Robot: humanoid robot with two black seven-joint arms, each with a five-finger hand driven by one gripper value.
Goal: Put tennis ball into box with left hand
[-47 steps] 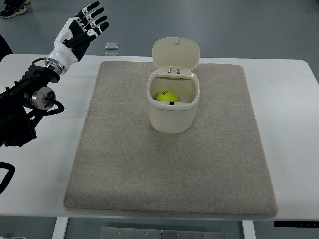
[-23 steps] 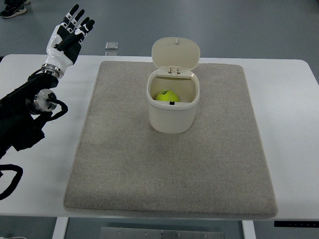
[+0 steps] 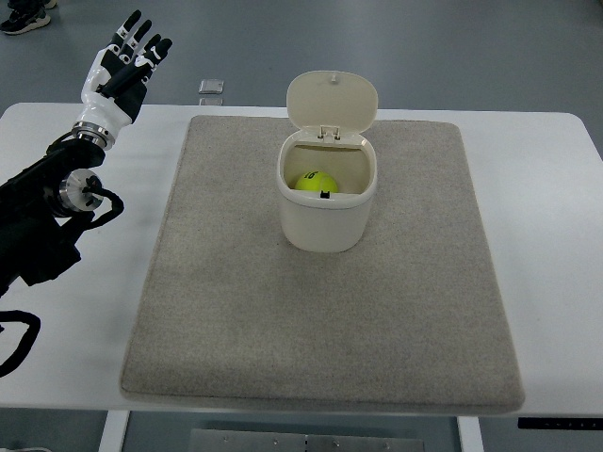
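Observation:
A yellow-green tennis ball (image 3: 315, 182) lies inside the cream box (image 3: 325, 226), which stands near the middle of the grey mat (image 3: 320, 320) with its hinged lid (image 3: 332, 99) tipped open toward the far side. My left hand (image 3: 121, 62) is raised at the far left corner of the table, well away from the box, with its fingers spread and nothing in them. Its black arm (image 3: 47, 217) runs along the left edge. No right arm shows.
The mat covers most of the white table (image 3: 556, 235). A small flat grey object (image 3: 211, 88) lies on the floor just past the table's far edge. A dark shoe (image 3: 24, 16) shows at the top left corner.
My left hand has drawn back to the left and farther from the box, fingers still spread. Ball and box have not moved.

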